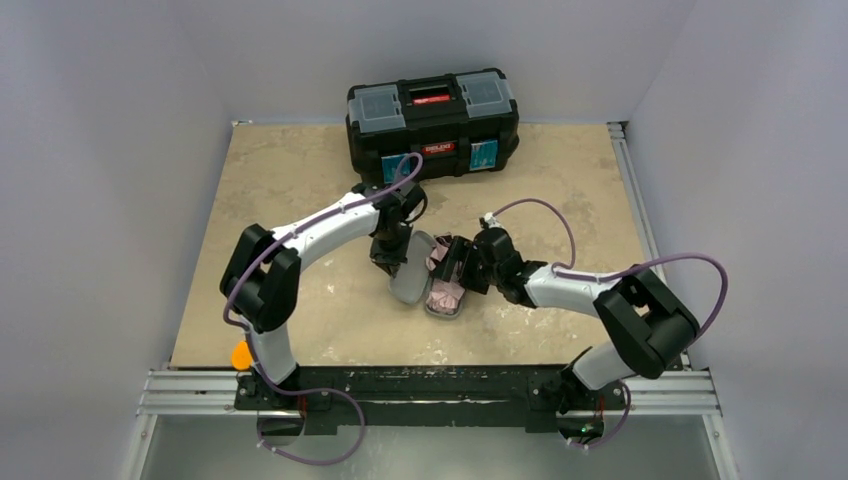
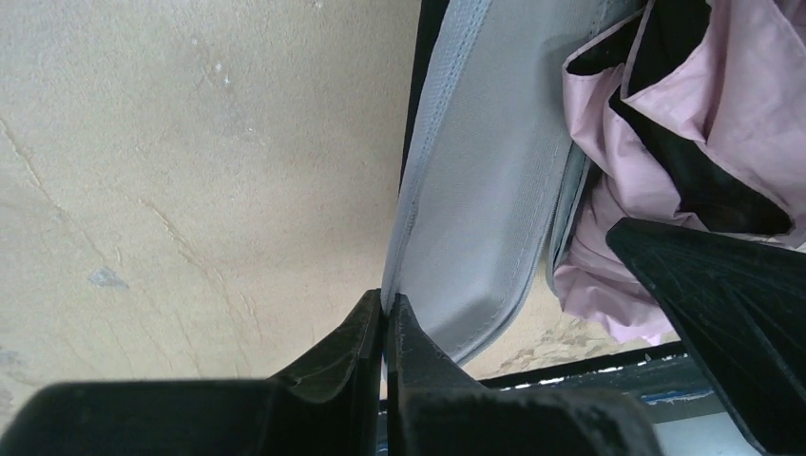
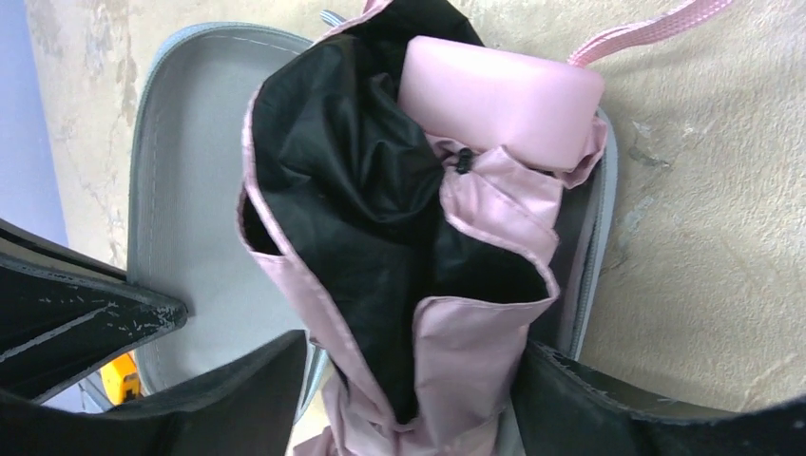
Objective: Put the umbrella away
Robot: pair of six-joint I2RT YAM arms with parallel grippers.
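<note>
While my left gripper (image 2: 385,306) has its fingers pressed together on the thin rim of the lid (image 2: 485,190) of the grey case (image 1: 412,278), pinching that edge, my right gripper (image 3: 413,380) has its fingers spread wide, one on either side of the umbrella (image 3: 494,218). Whether those fingers touch the fabric I cannot tell. The umbrella lies folded and crumpled in the other half of the open case, near the middle of the table (image 1: 300,180), between my two wrists. Its pink handle (image 3: 499,95) sits at the end away from my right fingers, and the strap (image 3: 656,27) trails over the case's rim onto the table. Loose folds of pink cloth with black lining bulge above the rim and spill over the hinge side onto the lid, lying between the two halves. A black toolbox (image 1: 432,120), shut, stands at the far edge of the table, well apart. A small orange thing (image 1: 241,355) sits by my left arm's base.
</note>
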